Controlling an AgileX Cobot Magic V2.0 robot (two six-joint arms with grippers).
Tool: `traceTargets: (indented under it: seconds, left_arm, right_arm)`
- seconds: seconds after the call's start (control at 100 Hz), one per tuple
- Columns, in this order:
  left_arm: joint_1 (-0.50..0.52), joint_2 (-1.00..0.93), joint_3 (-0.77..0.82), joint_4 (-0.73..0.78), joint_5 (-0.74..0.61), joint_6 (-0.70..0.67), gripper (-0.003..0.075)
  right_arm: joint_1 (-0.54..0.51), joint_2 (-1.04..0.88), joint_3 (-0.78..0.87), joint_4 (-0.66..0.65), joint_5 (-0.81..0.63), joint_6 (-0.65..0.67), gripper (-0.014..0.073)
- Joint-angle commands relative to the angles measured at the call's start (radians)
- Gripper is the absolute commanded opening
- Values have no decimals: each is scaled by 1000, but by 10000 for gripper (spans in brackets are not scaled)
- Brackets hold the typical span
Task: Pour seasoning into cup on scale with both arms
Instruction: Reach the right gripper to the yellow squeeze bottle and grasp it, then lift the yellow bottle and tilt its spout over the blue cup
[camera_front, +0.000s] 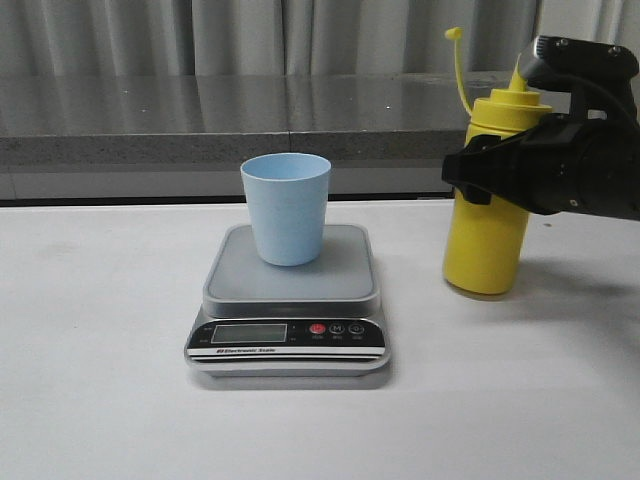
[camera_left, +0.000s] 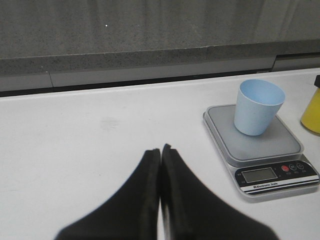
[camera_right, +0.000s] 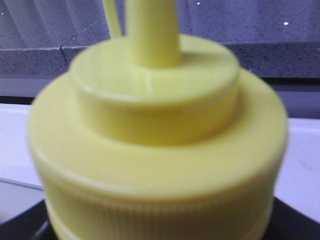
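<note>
The yellow seasoning bottle (camera_front: 487, 250) stands upright on the table to the right of the scale (camera_front: 288, 300), its tethered cap hanging off the open nozzle. My right gripper (camera_front: 480, 175) is closed around its upper body just below the cap. In the right wrist view the bottle's cap (camera_right: 155, 125) fills the frame, and only a black fingertip (camera_right: 20, 225) shows at each side. The pale blue cup (camera_front: 286, 208) stands upright on the scale's grey platform. My left gripper (camera_left: 160, 150) is shut and empty over bare table, left of the scale (camera_left: 270, 145) and the cup (camera_left: 257, 107).
A grey stone ledge (camera_front: 200, 120) runs along the back of the white table (camera_front: 100, 350), with curtains behind it. The bottle's edge shows at the far side of the left wrist view (camera_left: 312, 117).
</note>
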Motion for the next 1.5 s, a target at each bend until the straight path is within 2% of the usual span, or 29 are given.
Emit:
traceTargets:
  seconds: [0.0,0.05,0.08,0.3,0.62,0.74,1.06,1.2,1.49]
  left_arm:
    - [1,8,-27,-15,-70,-9,-20]
    - [1,8,-27,-15,-70,-9,-20]
    - [1,8,-27,-15,-70,-9,-20]
    - [1,8,-27,-15,-70,-9,-20]
    - [1,8,-27,-15,-70,-9,-20]
    - [1,8,-27,-15,-70,-9,-20]
    - [1,8,-27,-15,-70,-9,-20]
    - [1,8,-27,-15,-70,-9,-20]
    - [1,8,-27,-15,-70,-9,-20]
  right_arm:
    - [-2,-42,-22,-13,-72,6,109]
    - [-2,-42,-22,-13,-72,6,-27]
    - [-2,-43,-22,-13,-72,5,-74]
    - [-2,-87,-22,-15,-28,-52,-59]
    - [37,-194,-177,-28,327,-369,-59]
    - [72,-193,-253,-145,453,-444,-59]
    - [122,-190,-417,-445,757,-442,-59]
    - [127,-188,-475,-626,894,-356,-59]
    - [192,-127,-592,-1219,1163,86,-59]
